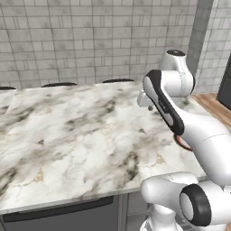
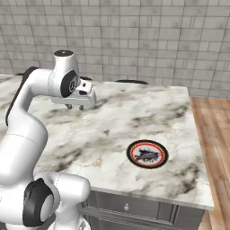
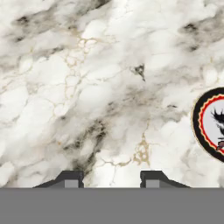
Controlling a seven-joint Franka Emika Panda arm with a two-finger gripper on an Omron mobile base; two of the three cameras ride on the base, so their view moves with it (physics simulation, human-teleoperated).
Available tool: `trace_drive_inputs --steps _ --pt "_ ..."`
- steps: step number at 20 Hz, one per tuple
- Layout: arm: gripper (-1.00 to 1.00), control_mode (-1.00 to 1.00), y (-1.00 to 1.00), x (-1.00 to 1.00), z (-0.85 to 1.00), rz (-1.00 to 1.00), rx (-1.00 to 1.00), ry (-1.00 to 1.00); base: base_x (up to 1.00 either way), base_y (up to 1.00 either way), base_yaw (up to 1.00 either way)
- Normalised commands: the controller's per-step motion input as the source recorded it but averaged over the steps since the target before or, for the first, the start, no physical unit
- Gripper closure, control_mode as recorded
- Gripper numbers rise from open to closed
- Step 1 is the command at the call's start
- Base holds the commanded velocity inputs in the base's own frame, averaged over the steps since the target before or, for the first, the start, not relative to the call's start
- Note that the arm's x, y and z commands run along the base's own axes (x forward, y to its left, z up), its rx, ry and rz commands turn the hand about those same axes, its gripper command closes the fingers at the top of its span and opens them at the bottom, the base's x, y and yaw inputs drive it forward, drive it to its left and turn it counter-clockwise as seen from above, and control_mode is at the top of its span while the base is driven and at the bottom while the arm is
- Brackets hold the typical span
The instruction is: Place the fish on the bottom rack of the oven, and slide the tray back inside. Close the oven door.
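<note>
Dark-tipped and empty, the white two-finger gripper hung over the veined white-and-grey marble counter, its jaws standing apart with only bare stone showing between the fingertips in the hand view. Nothing was gripped. Outward from the hand, the thing to be fetched lay off to one side: a small dark fish resting on a round plate with a black rim and a red ring, seen at the right edge of the hand view and, in the right base view, nearer the robot's side of the counter and to the right of the gripper, well apart from it. The fish's long axis seemed to run roughly side to side across the plate, though it was too small to be sure. Between hand and plate the marble was bare, so the reach looked unobstructed. The plate sat near the counter's front edge and not far from its right end, beyond which wooden flooring showed. The next move, as I judged it, called for swinging the hand across and down over the plate.
</note>
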Motion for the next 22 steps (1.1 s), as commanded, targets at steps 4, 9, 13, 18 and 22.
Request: trace_drive_inputs --steps 4,9,13,18,22 --pt "-1.0 -1.0 -0.04 -0.06 0.0 0.0 0.01 0.0 0.0 0.0 0.0" --pt "-1.0 -1.0 -0.54 0.0 0.0 -0.12 0.0 0.0 0.0 0.0 0.0" --pt "-1.0 -1.0 -0.87 0.0 0.0 -0.28 0.0 0.01 0.0 0.0 0.0" --pt "-1.0 -1.0 -1.0 0.0 -0.17 -0.33 0.0 0.02 0.0 0.0 0.0" --pt "-1.0 -1.0 -1.0 0.0 -0.4 -0.35 0.0 0.07 0.0 0.0 0.0"
